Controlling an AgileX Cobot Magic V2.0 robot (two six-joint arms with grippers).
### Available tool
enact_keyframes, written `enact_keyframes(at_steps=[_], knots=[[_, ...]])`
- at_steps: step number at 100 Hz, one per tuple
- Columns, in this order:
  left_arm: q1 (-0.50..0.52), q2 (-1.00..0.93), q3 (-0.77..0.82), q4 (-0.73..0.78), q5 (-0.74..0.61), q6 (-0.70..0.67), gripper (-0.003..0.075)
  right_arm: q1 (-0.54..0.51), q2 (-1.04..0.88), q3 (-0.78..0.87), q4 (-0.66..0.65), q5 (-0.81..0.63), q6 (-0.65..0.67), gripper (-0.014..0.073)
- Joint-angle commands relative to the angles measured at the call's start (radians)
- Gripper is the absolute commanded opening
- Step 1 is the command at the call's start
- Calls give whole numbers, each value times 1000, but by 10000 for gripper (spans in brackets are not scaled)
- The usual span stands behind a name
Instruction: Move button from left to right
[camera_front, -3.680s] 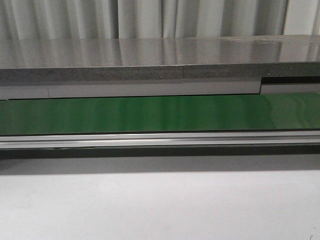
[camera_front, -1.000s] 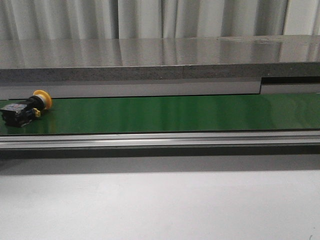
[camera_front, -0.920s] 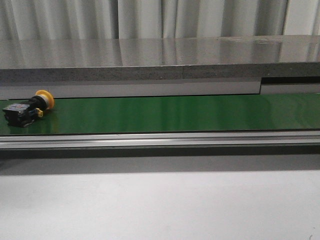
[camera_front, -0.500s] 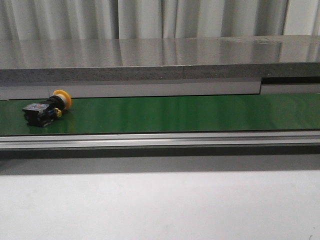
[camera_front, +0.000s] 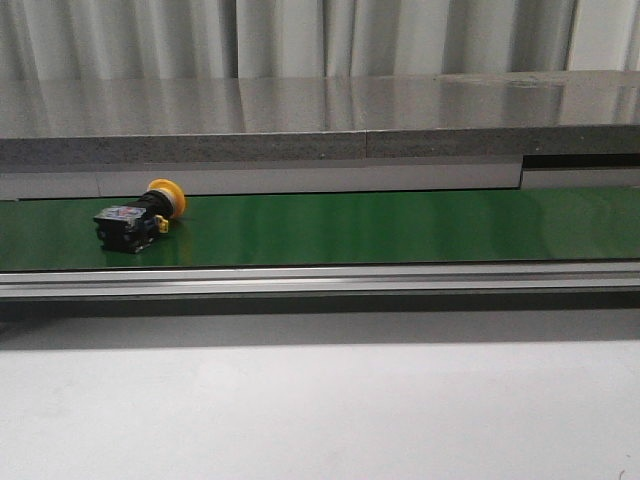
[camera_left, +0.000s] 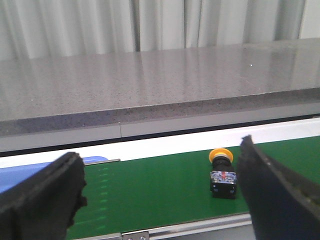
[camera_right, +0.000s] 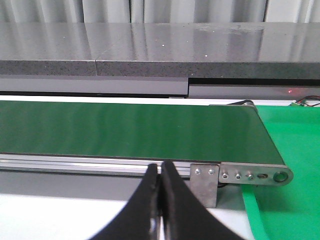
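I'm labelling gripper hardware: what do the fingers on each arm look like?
The left gripper has thick black fingers with a rough, foam-like texture. The right gripper has smooth black fingers tapering to narrow tips. No cables or markings show.

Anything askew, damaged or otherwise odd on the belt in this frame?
Only one thing: the button lies tipped on its side on the green belt, toward its left end, its yellow cap facing sideways, not upward. No damage or spill shows. Neither gripper touches it.
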Motion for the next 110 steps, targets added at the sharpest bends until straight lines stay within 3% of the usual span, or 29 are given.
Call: enact_keyframes(at_steps=[1, 32, 39, 53, 76, 97, 110], knots=[[-9, -17, -8, -19, -110, -1, 599, -1, -20, -15, -4, -86, -6, -68], [-9, -19, 4, -19, -112, -1, 596, -1, -20, -15, -4, -86, -6, -68], [-9, -19, 4, -19, -112, -1, 560, -1, -20, -15, -4, -86, -6, -68], [-9, -19, 4, -2, -112, -1, 385, -1, -20, -15, -4, -86, -6, -68], [-9, -19, 4, -2, -112, -1, -19, -1, -20, -15, -4, -86, -6, -68], [-9, -19, 4, -2, -112, -1, -20, -1, -20, -16, -4, -90, -6, -68], [-9, -19, 4, -2, -112, -1, -20, -1, -20, -16, -4, -169, -6, -68]])
